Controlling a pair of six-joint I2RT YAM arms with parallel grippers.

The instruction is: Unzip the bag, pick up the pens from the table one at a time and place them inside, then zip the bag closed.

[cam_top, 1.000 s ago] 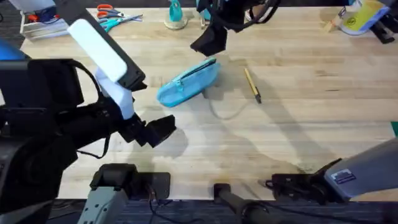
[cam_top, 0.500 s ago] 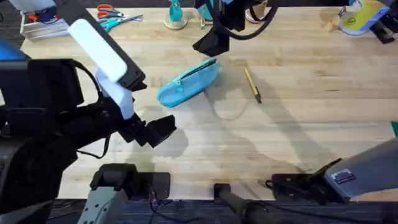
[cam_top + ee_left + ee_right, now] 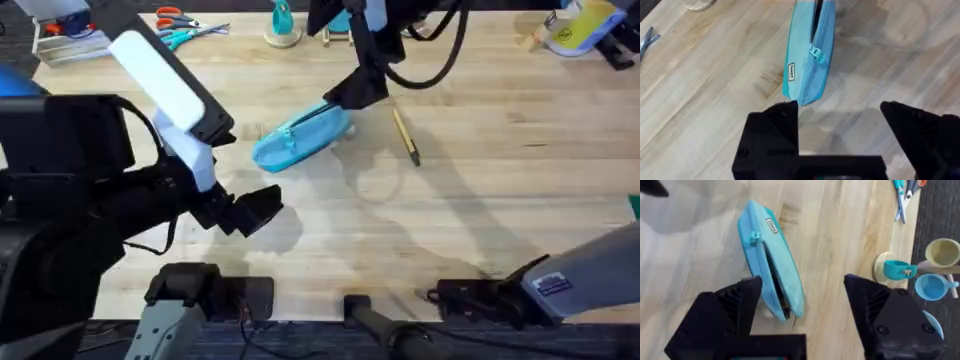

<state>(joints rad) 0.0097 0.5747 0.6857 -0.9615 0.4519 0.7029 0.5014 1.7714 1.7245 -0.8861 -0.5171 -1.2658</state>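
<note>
The bag [image 3: 300, 135] lies on the table [image 3: 480, 200], near its middle. One pen [image 3: 405, 136] lies to the right of the bag, apart from it. The scissors [image 3: 185, 30] lie behind, at the far left edge.

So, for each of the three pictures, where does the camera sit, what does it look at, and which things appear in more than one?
Overhead: fixed above the arm bases, looking down and forward at the table, the bag and a pen; both arms show.
Left wrist: on the left arm, looking at the bag's closed end over the open left end effector.
Right wrist: on the right arm, looking at the bag's unzipped end over the open right end effector.
Shared: all three views show the bag and the table.
</note>
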